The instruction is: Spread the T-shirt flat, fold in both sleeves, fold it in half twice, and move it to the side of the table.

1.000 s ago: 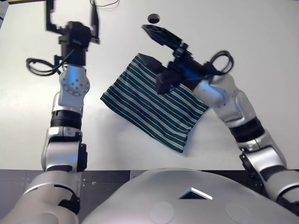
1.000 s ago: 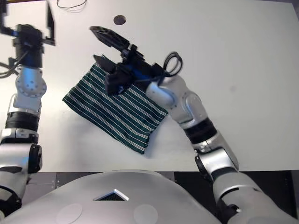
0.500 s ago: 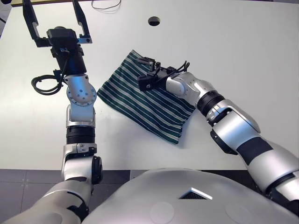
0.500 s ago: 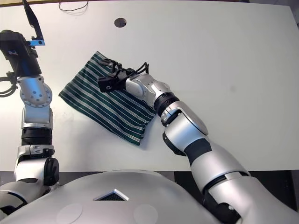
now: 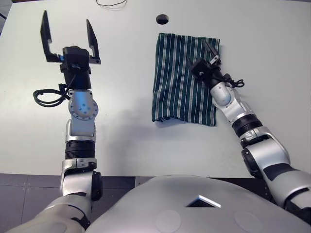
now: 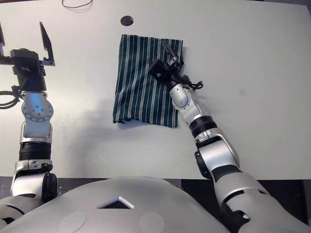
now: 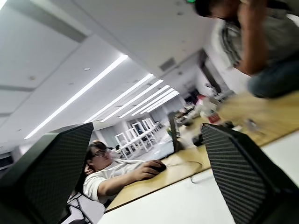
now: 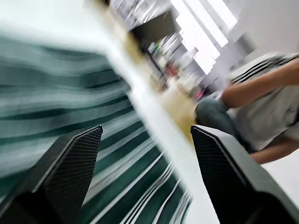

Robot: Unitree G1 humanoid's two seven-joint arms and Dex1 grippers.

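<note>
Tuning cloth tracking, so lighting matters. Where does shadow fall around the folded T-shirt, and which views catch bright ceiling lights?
Left eye view: a soft shadow on the table hugs the T-shirt's near edge and near-left corner. Left wrist view: long ceiling light strips show bright. Right wrist view: bright ceiling lights beyond the T-shirt.

White table (image 5: pixel 121 138) before me. Dark round hole (image 5: pixel 162 19) upper centre. Thin black cable (image 6: pixel 76 6) at top edge.
</note>
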